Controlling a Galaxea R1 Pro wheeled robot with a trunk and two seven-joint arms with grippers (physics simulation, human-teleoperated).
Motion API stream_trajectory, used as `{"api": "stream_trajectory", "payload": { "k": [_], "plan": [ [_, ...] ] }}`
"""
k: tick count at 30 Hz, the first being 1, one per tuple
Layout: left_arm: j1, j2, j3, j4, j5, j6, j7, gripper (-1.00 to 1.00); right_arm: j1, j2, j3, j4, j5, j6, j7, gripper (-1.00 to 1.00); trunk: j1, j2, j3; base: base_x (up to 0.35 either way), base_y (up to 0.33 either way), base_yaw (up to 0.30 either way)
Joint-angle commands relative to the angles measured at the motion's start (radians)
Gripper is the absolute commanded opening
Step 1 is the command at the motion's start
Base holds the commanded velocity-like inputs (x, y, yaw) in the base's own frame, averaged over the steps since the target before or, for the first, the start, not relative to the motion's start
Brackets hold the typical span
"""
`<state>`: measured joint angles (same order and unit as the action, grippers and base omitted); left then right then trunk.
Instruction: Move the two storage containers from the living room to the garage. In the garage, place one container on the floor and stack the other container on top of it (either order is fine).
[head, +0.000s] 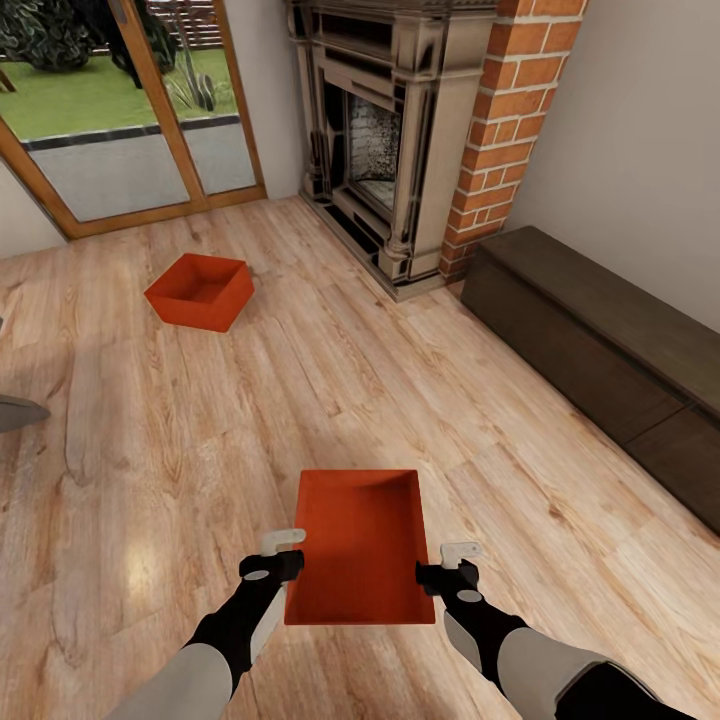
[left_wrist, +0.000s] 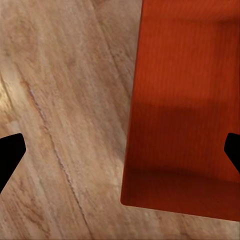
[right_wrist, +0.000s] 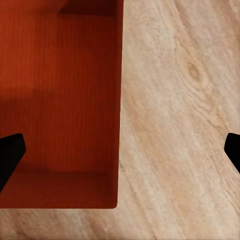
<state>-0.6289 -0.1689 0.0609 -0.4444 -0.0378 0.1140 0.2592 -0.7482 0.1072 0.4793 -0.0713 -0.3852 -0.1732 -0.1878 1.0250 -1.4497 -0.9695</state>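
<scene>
One orange-red storage container (head: 362, 545) sits on the living room's light wood floor (head: 300, 400) right in front of me, open side up and empty. My left gripper (head: 285, 555) is at its left wall and my right gripper (head: 448, 562) at its right wall. In the left wrist view the open left gripper (left_wrist: 121, 152) has one fingertip over the floor and the other over the container (left_wrist: 185, 110). The open right gripper (right_wrist: 120, 152) spans the opposite wall of the container (right_wrist: 60, 100) the same way. The second storage container (head: 200, 290) rests farther off to the left, near the glass doors.
A fireplace (head: 375, 140) with a red brick column (head: 510, 130) stands ahead. A long low dark bench (head: 600, 340) runs along the right wall. Glass doors (head: 120, 120) fill the far left. A grey object (head: 15, 410) pokes in at the left edge.
</scene>
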Motion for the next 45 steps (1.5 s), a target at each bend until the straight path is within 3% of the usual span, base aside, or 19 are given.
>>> {"api": "stream_trajectory", "payload": {
  "k": [1, 45],
  "plan": [
    [0.0, -0.001, 0.005, -0.002, -0.004, 0.006, 0.0, 1.0, 0.0, 0.0, 0.009, 0.001, -0.009, -0.003, -0.003, 1.0, 0.004, -0.007, -0.004, 0.0, 0.0, 0.0],
    [0.0, 0.006, -0.003, 0.017, -0.011, 0.006, -0.004, 1.0, -0.001, 0.0, 0.007, 0.001, -0.009, -0.028, -0.004, 1.0, 0.172, -0.315, -0.142, 0.0, 0.0, 0.0]
  ]
}}
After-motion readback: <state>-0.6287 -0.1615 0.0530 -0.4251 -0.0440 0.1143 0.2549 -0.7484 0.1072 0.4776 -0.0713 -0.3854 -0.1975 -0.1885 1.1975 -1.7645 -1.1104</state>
